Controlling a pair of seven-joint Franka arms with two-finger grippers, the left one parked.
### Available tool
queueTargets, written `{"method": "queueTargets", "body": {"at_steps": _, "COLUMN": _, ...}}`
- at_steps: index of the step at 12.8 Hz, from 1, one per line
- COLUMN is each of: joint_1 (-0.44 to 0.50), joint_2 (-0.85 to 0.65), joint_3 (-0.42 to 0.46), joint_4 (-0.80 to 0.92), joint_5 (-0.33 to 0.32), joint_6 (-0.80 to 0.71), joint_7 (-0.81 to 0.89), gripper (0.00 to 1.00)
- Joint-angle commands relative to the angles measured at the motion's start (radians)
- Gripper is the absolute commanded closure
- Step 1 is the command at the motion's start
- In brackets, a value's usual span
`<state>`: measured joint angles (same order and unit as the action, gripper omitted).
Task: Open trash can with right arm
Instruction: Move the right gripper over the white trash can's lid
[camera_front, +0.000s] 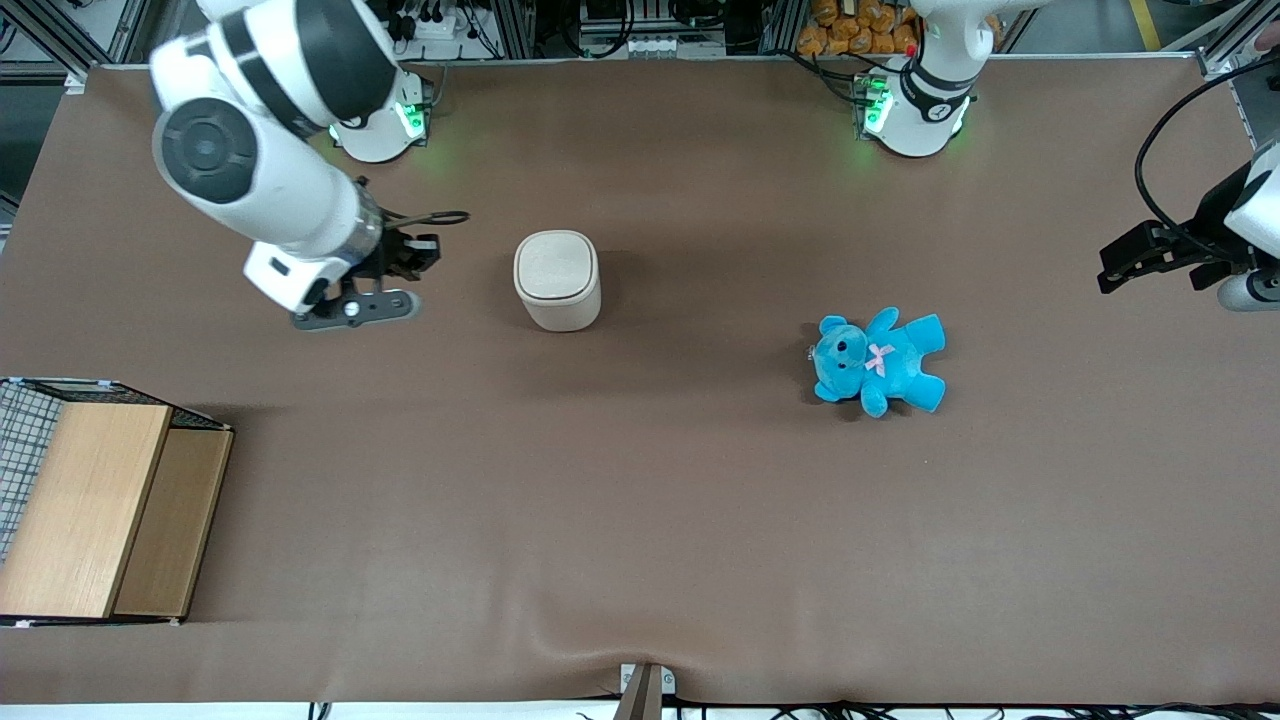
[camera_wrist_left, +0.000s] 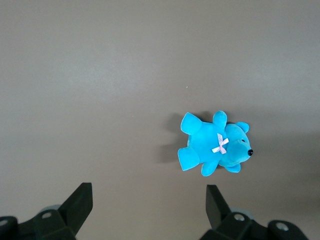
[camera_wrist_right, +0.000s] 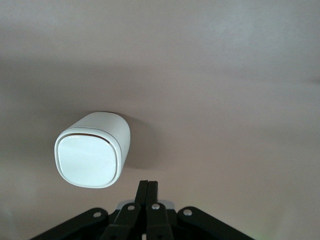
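the trash can stands lid-up mid-surface, just beside the right arm's empty claw, fingers pressed together; light, smooth plastic likely to slide, so push the flip lid at its edge.

pincer pressed closed beside trash can, bare table between, lid shut

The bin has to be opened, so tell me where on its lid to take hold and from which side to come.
Probably the lid's rim. The trash can stands upright with its flat lid shut flush, so only the edge seam offers purchase. The hinge side cannot be made out. The gripper, fingers shut, hangs beside the can toward the working arm's end; come from there, from above.
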<state>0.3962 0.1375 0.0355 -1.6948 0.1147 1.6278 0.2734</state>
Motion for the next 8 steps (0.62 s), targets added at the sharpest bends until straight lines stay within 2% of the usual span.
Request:
{"method": "queueTargets", "body": {"at_steps": 1, "joint_1": 0.048, "joint_2": -0.044, "joint_3": -0.005, "joint_4": -0.106, "joint_5": 0.019, "joint_6": 0.078, "joint_7": 0.064, "gripper": 1.00}}
{"method": "queueTargets", "body": {"at_steps": 5, "joint_1": 0.119, "joint_2": -0.076, "joint_3": -0.005, "joint_4": -0.264, "joint_5": 0.019, "joint_6": 0.252, "joint_7": 0.105, "gripper": 1.00}}
{"method": "queueTargets", "body": {"at_steps": 8, "joint_1": 0.173, "joint_2": -0.065, "joint_3": -0.005, "joint_4": -0.285, "joint_5": 0.019, "joint_6": 0.299, "joint_7": 0.176, "gripper": 1.00}}
